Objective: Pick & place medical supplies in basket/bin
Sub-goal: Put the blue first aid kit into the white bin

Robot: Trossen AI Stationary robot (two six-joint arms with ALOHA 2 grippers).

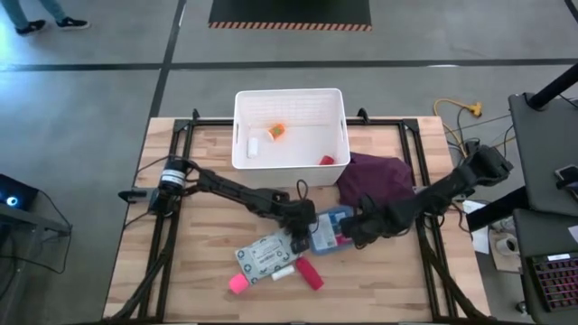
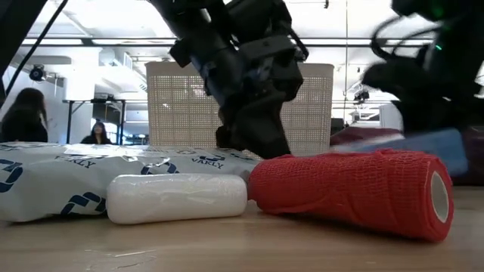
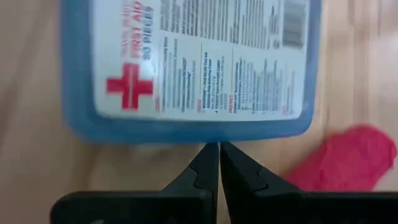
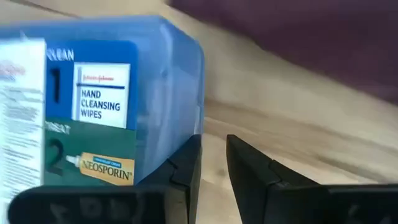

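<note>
Blue first-aid box [image 1: 330,228] tilted above mid-table, between both grippers. Left gripper [image 1: 300,236] at its left edge, fingers pressed together, holding nothing. Right gripper [image 1: 354,232] at its right edge, fingers narrowly parted at the box corner; grip unclear. Grey-green packet [image 1: 264,256], white roll [image 1: 282,273], red roll [image 1: 310,273], pink cube [image 1: 237,283] just in front. Maroon cloth [image 1: 376,177] behind, white bin [image 1: 290,127] beyond with small items inside.

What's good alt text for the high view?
Both grippers meet at a blue first-aid box above a wooden table, left shut, right nearly shut. White bin behind; maroon cloth beside it.
</note>
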